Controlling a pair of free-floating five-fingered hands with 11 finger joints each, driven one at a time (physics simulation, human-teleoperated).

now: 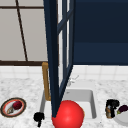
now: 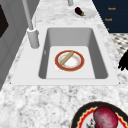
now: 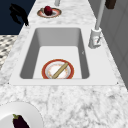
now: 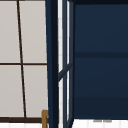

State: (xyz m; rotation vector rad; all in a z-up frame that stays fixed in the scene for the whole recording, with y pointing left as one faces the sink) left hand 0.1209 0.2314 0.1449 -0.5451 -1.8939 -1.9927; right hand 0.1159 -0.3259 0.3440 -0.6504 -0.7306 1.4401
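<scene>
The left hand (image 1: 38, 117) hung with fingers curled downward, grasping nothing, just off the front edge of the worktop (image 1: 27, 87). To its left sat a rimmed plate (image 1: 13, 107) carrying a dark red fruit (image 1: 17, 105); any approach should have cleared that rim. To its right lay the sink (image 1: 82, 100), a red ball (image 1: 68, 114) at its front. The right hand (image 1: 111, 106) hovered beside a white plate (image 1: 122, 118) holding an aubergine (image 1: 122, 108); whether it gripped anything could not be told.
</scene>
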